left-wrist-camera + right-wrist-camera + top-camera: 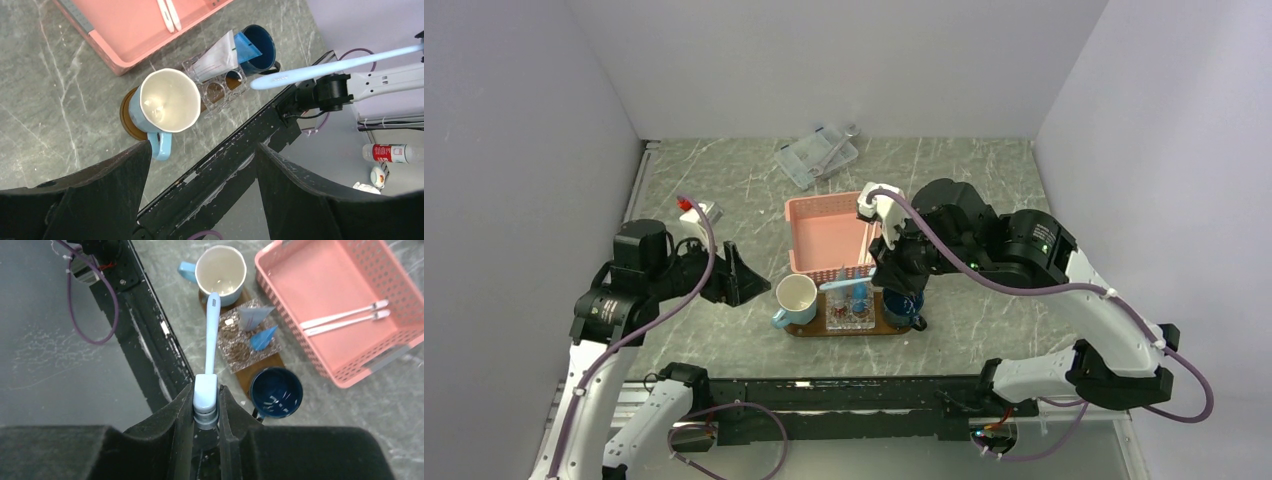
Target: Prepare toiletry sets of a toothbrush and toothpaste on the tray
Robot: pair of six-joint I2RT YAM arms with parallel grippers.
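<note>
Mid-delivery: clamping the pale-blue toothbrush (211, 335) in the right gripper (206, 395), level above the tray (126, 116), where the toothpaste tubes (252, 316) stand in a clear holder (240, 352). Holding the left gripper (202, 147) spread wide, empty, off beside the tray. Next, probably: tip upright, lower into a front slot of the clear holder.

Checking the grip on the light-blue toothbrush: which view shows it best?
Right wrist: the toothbrush runs full length from the right hand. Left wrist cuts off the gripped end; top view shows it tiny.
</note>
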